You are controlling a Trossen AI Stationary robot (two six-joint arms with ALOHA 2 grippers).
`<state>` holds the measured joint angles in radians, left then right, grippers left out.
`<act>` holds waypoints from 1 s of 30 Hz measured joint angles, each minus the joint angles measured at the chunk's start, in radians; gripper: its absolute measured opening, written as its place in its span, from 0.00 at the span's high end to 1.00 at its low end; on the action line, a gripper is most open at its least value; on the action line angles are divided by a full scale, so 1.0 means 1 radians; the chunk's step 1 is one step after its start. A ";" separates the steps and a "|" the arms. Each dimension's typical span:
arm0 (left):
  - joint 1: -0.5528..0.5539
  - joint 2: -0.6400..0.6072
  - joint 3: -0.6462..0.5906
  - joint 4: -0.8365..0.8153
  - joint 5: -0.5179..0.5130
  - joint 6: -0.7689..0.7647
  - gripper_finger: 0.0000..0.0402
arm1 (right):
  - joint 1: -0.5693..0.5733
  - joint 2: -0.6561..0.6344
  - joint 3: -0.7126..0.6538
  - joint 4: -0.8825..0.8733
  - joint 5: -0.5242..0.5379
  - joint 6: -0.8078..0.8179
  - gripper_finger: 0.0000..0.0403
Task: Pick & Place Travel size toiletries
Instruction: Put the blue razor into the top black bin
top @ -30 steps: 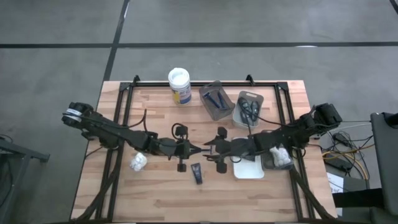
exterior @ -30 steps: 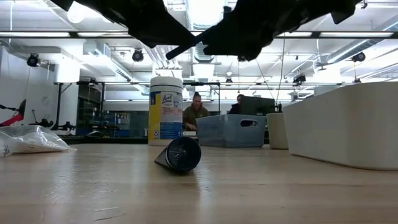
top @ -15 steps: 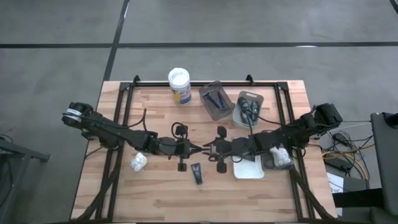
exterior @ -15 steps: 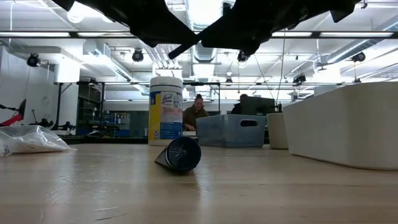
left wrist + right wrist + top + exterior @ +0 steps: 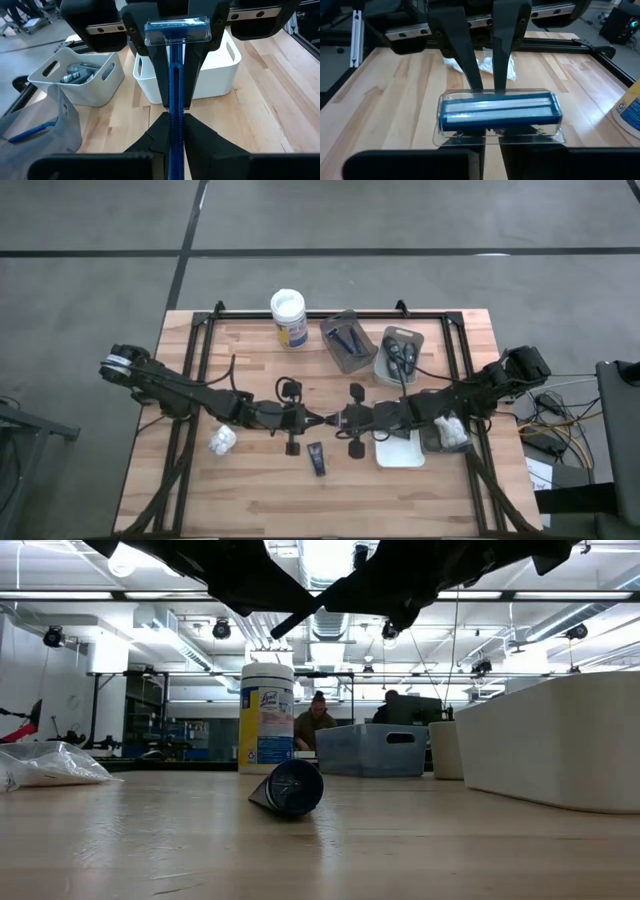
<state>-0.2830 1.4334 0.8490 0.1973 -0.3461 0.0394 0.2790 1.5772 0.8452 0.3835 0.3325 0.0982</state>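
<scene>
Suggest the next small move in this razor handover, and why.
Probably open the left gripper to let go of the razor. The left gripper grips the handle in mid-air, and the razor's head already sits in the closed right gripper.

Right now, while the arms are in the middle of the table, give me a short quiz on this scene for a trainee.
1. Which thing do the left gripper and right gripper hold between them above mid-table? A: a black bottle. B: a blue razor. C: a white tray.
2. True or false: the black tube lies on the bare table, in no tray.
3. Fill in: the white packet lies on the ___ arm's side of the table.

Key: 1 B, both sets of jaws look closed on it. 2 true. 3 left.
</scene>
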 joint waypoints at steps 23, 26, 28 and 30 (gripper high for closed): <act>0.000 0.000 -0.001 0.071 -0.033 0.047 0.90 | -0.002 -0.037 0.000 0.035 -0.024 -0.034 0.92; 0.000 0.000 -0.001 0.071 -0.032 0.048 0.90 | -0.002 -0.037 0.000 0.033 -0.026 -0.031 0.92; 0.000 0.000 -0.001 0.071 -0.032 0.048 0.89 | -0.002 -0.037 0.000 0.031 -0.026 -0.030 0.92; 0.000 0.000 -0.001 0.071 -0.034 0.047 0.86 | -0.002 -0.037 0.000 0.026 -0.027 -0.022 0.92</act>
<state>-0.2832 1.4338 0.8482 0.2680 -0.3805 0.0864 0.2775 1.5398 0.8455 0.4095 0.3054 0.0762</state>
